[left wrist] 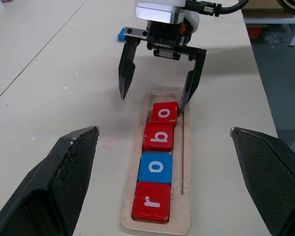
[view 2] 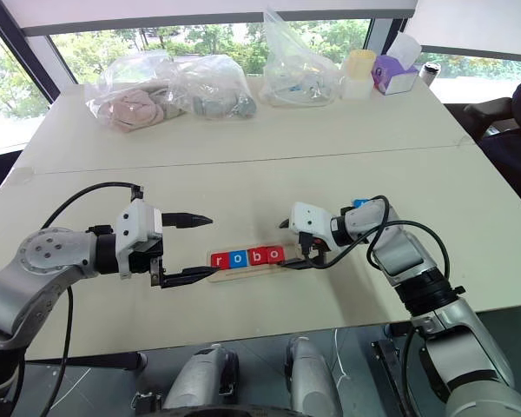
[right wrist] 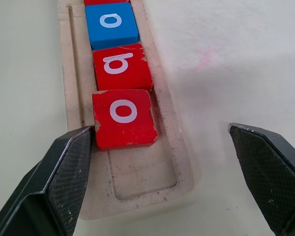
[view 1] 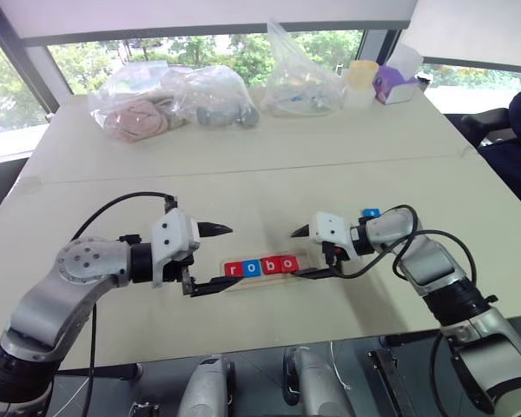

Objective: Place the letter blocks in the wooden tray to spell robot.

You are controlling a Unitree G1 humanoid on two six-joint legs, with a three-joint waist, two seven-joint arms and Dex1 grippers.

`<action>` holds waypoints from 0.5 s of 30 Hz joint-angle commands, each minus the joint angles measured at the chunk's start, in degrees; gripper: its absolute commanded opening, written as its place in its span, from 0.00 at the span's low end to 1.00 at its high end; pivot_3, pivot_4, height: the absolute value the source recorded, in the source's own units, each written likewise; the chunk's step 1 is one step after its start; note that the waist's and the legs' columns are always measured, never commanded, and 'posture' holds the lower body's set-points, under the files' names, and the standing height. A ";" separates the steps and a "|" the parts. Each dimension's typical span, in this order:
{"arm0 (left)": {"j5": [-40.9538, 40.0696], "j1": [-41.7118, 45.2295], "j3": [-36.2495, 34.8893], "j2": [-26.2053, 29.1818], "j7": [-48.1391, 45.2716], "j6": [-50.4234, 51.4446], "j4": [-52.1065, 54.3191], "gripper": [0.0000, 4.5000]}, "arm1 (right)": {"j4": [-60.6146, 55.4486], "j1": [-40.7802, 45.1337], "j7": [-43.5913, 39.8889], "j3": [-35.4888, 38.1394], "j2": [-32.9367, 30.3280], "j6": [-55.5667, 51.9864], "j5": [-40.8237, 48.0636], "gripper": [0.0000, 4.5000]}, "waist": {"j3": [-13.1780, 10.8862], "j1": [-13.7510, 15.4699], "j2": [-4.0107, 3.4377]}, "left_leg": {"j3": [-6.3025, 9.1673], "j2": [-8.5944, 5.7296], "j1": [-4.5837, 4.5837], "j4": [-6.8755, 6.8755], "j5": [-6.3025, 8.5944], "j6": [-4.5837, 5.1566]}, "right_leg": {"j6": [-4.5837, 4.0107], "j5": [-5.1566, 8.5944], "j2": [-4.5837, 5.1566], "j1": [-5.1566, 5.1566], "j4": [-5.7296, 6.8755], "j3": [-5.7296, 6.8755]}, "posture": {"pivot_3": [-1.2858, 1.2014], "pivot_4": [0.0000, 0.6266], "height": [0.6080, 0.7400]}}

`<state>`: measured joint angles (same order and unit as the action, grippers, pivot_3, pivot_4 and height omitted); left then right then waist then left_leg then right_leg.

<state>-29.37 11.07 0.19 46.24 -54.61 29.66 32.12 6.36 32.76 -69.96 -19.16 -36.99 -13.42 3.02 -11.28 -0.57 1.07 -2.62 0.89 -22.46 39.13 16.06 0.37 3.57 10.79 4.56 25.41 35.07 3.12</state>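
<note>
Four blocks (left wrist: 157, 152) fill the tray (left wrist: 184, 216), spelling "robo"; our right hand (left wrist: 157, 93) hangs open over its free end slot, left hand (view 1: 210, 258) open too.

The wooden tray (right wrist: 179, 158) was pale, matt, unvarnished wood with faint grain and a scuffed bare floor at its empty end. In the tray, the letter blocks (right wrist: 124, 118) had smooth, slightly glossy paint, chipped to bare wood at the corners of the red ones. Beside the tray, the right gripper (left wrist: 157, 88) had dull black fingers (right wrist: 66, 182) with a fine cross-hatched texture. The table (view 1: 243, 187) under the tray was matt cream.
</note>
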 commanded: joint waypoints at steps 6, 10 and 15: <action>-0.37 0.38 -1.26 0.11 -0.14 -1.14 0.86 1.00 | -9.07 0.21 -2.88 3.42 -3.35 -7.59 4.63 0.99 | -0.01 0.06 -0.01 | 0.01 0.00 -0.03 -0.03 0.00 0.00 | 0.00 0.00 0.01 0.02 -0.01 0.00 | 0.52 0.24 1.00; -0.46 0.46 -1.13 -0.07 -0.18 -1.17 0.69 1.00 | -9.44 0.65 -1.61 4.32 -3.60 -8.46 4.91 0.99 | -0.01 0.08 -0.01 | 0.01 0.00 -0.03 -0.02 0.01 0.00 | 0.01 0.01 0.02 0.02 -0.04 0.00 | 0.52 0.24 1.00; -0.27 0.76 -0.76 -0.37 -0.20 -1.31 0.51 1.00 | -8.62 0.27 -1.56 2.82 -3.10 -7.69 4.08 0.99 | -0.01 0.05 -0.01 | 0.01 0.01 -0.03 -0.03 0.01 -0.01 | 0.01 0.01 0.01 0.03 -0.04 0.01 | 0.52 0.24 1.00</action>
<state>-29.32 11.17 0.23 46.00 -54.74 29.47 31.99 -1.22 32.63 -71.56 -16.62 -40.16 -21.66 6.99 -11.29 -0.52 1.06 -2.61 0.89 -22.49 39.09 16.07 0.36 3.58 10.81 4.57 25.45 35.04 3.13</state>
